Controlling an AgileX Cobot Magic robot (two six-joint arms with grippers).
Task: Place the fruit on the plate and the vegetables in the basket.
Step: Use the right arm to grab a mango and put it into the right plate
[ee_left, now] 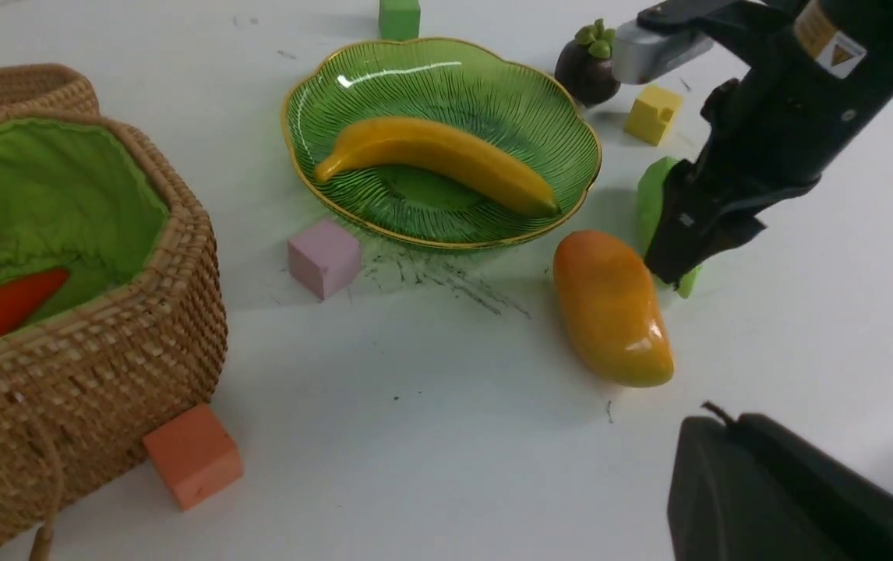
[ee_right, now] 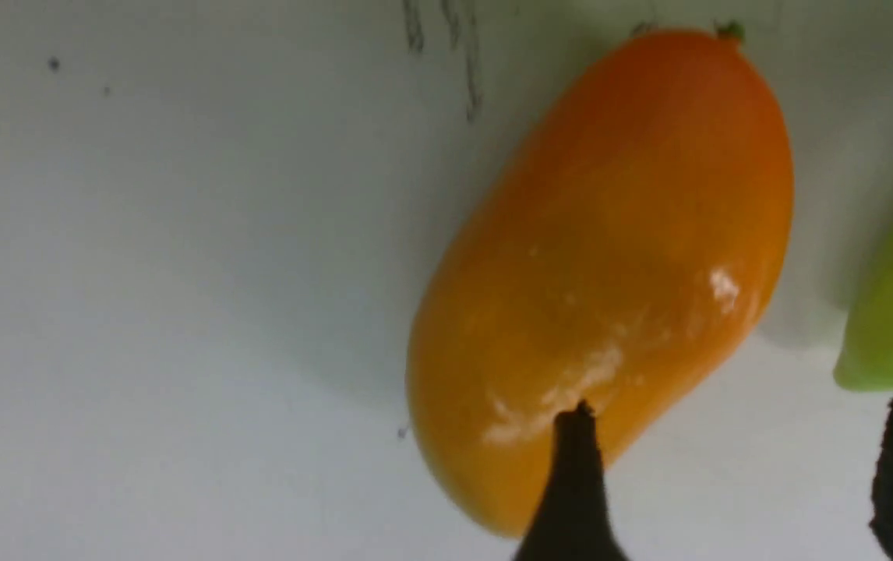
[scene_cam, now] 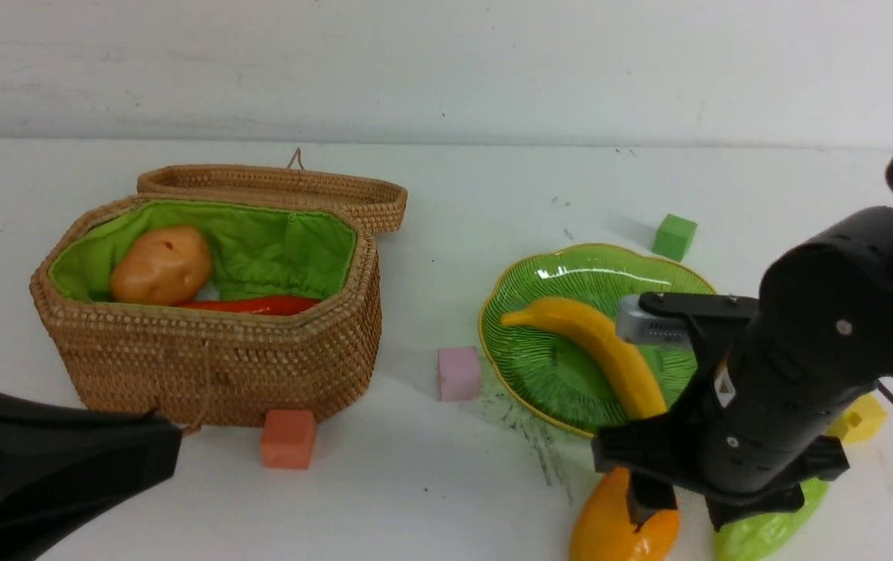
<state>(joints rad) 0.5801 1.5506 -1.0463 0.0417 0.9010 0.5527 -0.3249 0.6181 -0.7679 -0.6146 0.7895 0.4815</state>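
Front view places the mango (scene_cam: 618,534) on the worktop (scene_cam: 431,499) at the picture's lower edge. It lies just outside the near rim of the plate (scene_cam: 571,269) and does not touch it. The right end effector (scene_cam: 686,510) hangs low over the mango with its fingers spread wide. One tip is in front of the mango's side and the other is by a pale green piece (scene_cam: 770,530); it grips nothing.

The banana (scene_cam: 602,347) lies diagonally across the plate, leaving the far half of the dish free. In the left wrist view the mangosteen (ee_left: 588,66) stands on the worktop outside the plate's rim, near a yellow cube (ee_left: 653,113). A green cube (scene_cam: 674,236) sits beyond the far rim.

The basket (scene_cam: 220,366) stands well to the left with its lid (scene_cam: 275,187) folded back. The potato (scene_cam: 160,265) and the chili pepper lie inside it. An open strip of worktop separates basket and plate, with a pink cube (scene_cam: 458,372) near the plate's rim. An orange cube (scene_cam: 288,439) sits against the foot of the basket's near wall. The left end effector (scene_cam: 104,460) is closed and held high at the near left corner, in front of the basket.
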